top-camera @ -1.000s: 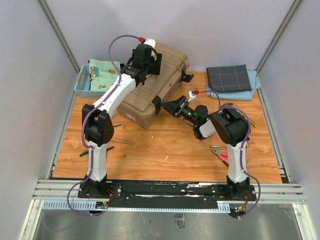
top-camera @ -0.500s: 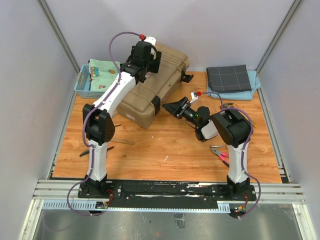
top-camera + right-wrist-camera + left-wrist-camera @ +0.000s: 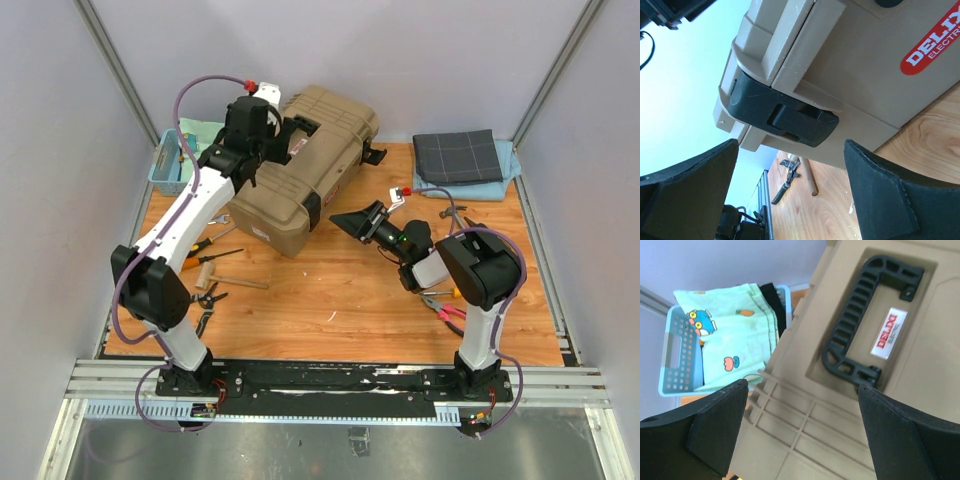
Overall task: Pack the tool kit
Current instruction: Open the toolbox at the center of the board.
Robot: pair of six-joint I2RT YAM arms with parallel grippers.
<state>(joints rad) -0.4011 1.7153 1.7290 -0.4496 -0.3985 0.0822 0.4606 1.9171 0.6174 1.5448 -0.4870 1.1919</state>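
Right gripper [image 3: 790,192], fingers spread wide and empty, is aimed at the black latch [image 3: 782,112] of the tan moulded plastic toolbox [image 3: 310,175], which is set on the wooden table [image 3: 330,300] toward the back, slightly left of centre. On its red oval label [image 3: 932,42], "DELIX" is read. Left gripper [image 3: 802,432] is likewise opened, empty, above the ribbed recessed handle [image 3: 849,312].

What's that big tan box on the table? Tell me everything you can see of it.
The toolbox looks like tan hard plastic, ribbed on top, with its lid closed. It lies at an angle on the wooden table. A black handle lies flat in a recess in the lid, beside a small red-lettered label. A black latch sits flush across the front seam, near a red oval label.
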